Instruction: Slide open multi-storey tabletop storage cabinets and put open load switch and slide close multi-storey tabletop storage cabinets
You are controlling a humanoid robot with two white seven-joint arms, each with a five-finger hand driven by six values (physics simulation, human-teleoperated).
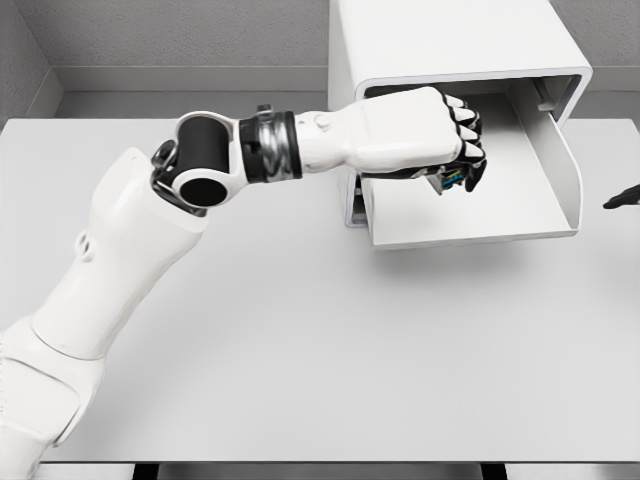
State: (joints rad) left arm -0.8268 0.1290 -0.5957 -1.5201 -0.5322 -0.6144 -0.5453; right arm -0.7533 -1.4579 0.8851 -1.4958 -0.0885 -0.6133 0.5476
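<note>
White cabinet [450,45] at upper right is standing with its drawer [520,215] slid out. Left hand [455,150] is hovering over it, fingers curled around the load switch [450,180]. Placing is underway; next, release, withdraw, then push shut. Right hand [622,197] is barely showing at the right edge, its state unclear.

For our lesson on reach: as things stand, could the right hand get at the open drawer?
Probably not easily: only the right hand's fingertips show at the picture's right edge, beside the drawer, and the left hand, holding the load switch, already occupies it.
</note>
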